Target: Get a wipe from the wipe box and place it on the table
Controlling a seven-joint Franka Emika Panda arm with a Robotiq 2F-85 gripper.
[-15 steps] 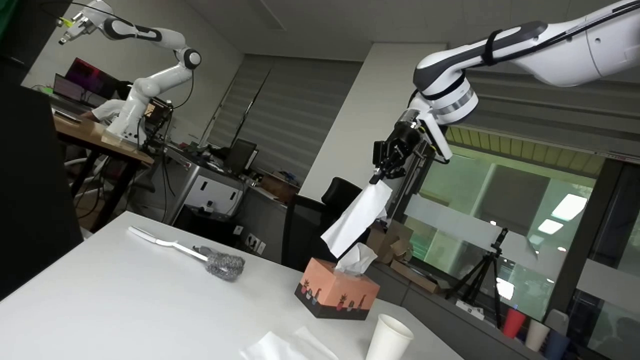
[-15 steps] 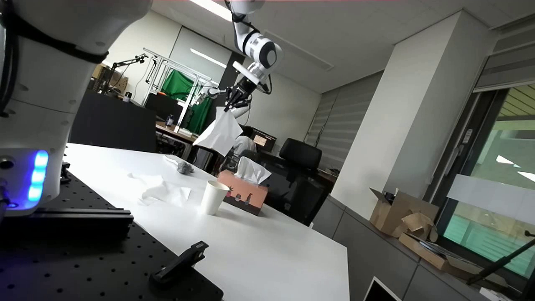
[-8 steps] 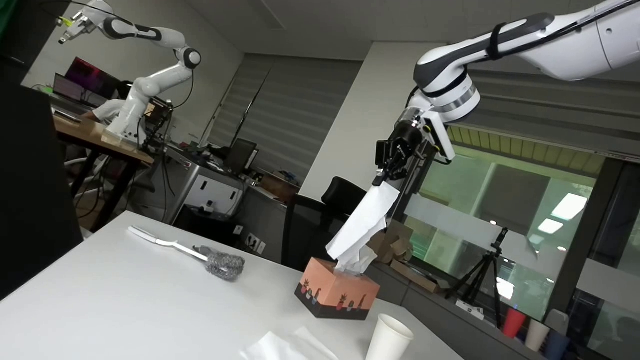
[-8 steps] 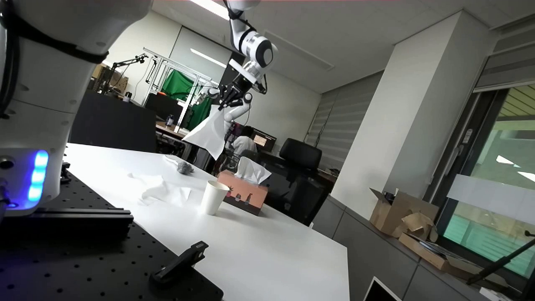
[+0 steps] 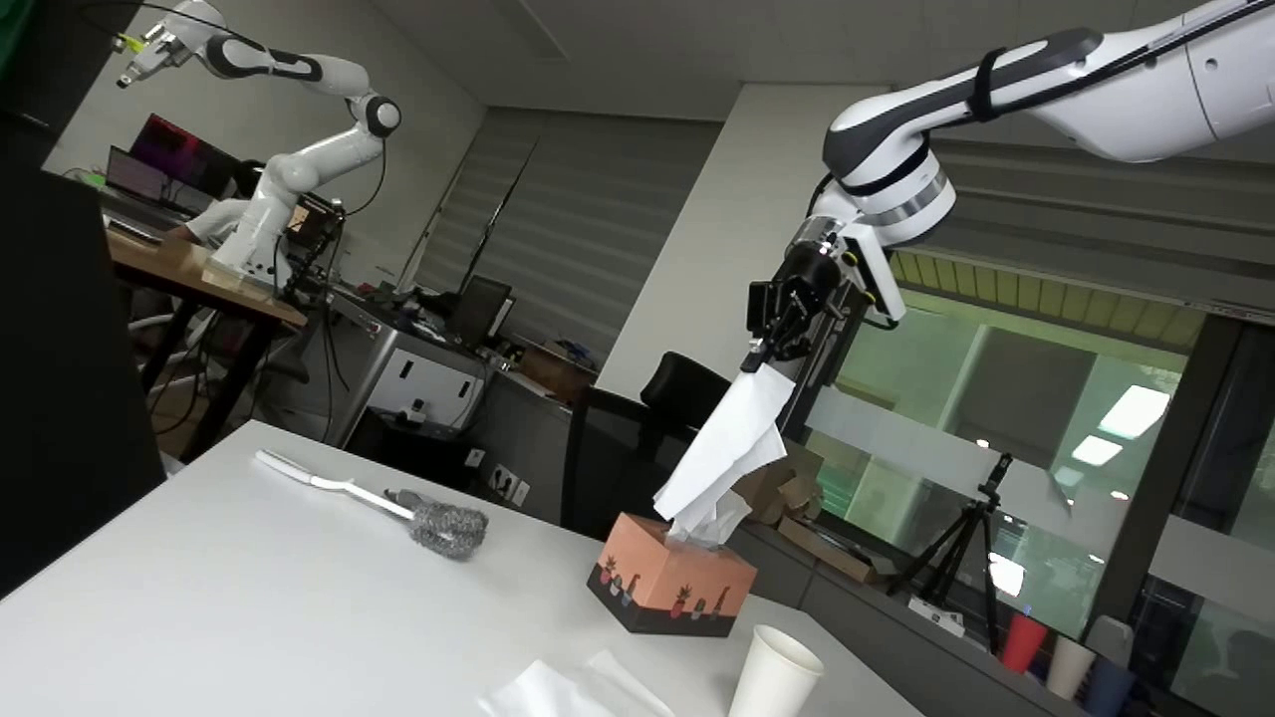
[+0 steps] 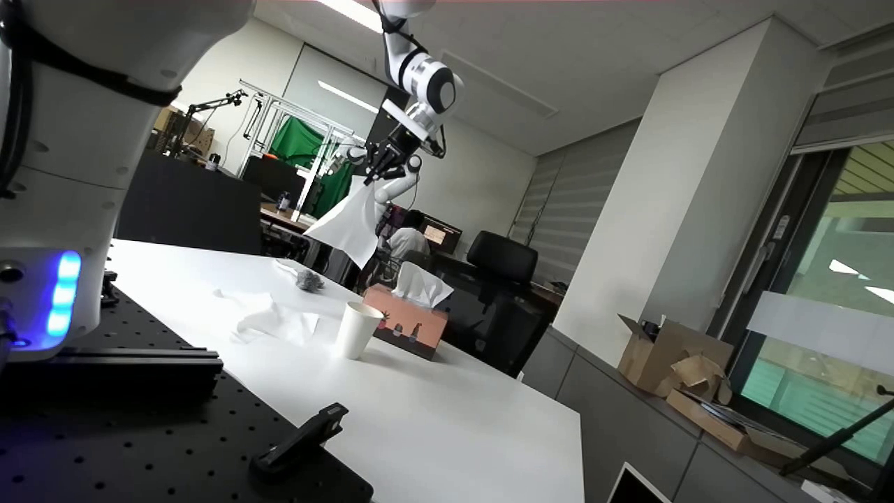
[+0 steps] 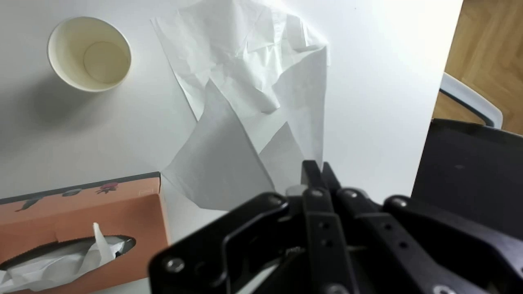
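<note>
The orange and black wipe box (image 5: 669, 588) stands on the table, with a white wipe poking out of its top slot; the box also shows in an exterior view (image 6: 408, 321) and in the wrist view (image 7: 139, 220). My gripper (image 5: 754, 358) is high above the table, its fingers shut on a white wipe (image 5: 725, 433) that hangs down clear of the box. In the wrist view the fingertips (image 7: 319, 167) are together and the held wipe (image 7: 220, 163) hangs beside them. Another crumpled wipe (image 7: 245, 49) lies on the table, also seen in an exterior view (image 6: 272, 318).
A white paper cup (image 6: 357, 328) stands on the table (image 6: 447, 419) near the box. A brush with a grey scrubber head (image 5: 448, 528) lies farther along. A black chair (image 6: 503, 255) stands at the table's edge. A black clamp (image 6: 300, 440) sits on the mounting plate.
My gripper has shifted slightly with the held wipe, to the left in an exterior view. The wipe's loose end swings a little. The box, cup and brush have not moved.
</note>
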